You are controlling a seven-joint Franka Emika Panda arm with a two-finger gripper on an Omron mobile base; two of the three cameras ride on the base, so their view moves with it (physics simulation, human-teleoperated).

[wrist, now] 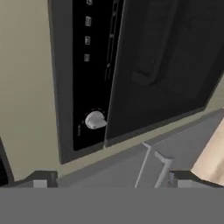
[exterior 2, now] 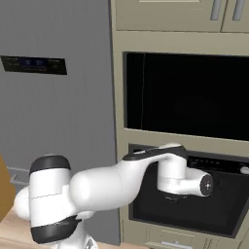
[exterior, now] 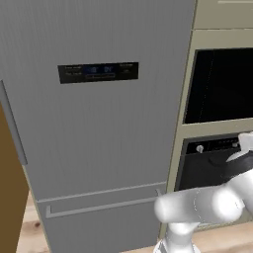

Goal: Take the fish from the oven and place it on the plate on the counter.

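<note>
Currently gripper [wrist: 109, 178] sits just in front of the oven [wrist: 144, 70], facing its black front. Fingertips [wrist: 41, 178] show as two dark stubs at bottom of hand view, set wide apart w/ nothing between them: jaws spread, holding nothing.

Oven appearance: black glass door, shut, w/ a dark bar handle [wrist: 155, 48] across it. Beside door runs a black control strip [wrist: 89, 74] carrying one round silvery knob [wrist: 95, 119]. Beige cabinetry [wrist: 26, 87] frames the unit. Hand cam is rolled, so strip runs vertically in that view; in base views strip lies horizontal along top of door, long axis level w/ the floor, door face pointing out toward the robot.

Writing: small pale marks on the strip near the knob, too small to read. Fridge display panel [exterior: 98, 72] shows bluish characters, also illegible.

Outward from oven: the arm's wrist [exterior 2: 187, 182] hangs right in front of oven door, forearm [exterior 2: 112, 182] reaching in from the fridge side. Above oven, a second black-windowed unit [exterior 2: 187, 95] in same cabinetry. Tall grey fridge [exterior: 94, 138] stands just beside oven column, w/ a lower drawer handle [exterior: 101, 206]. Wooden floor [exterior: 32, 234] at fridge foot.
</note>
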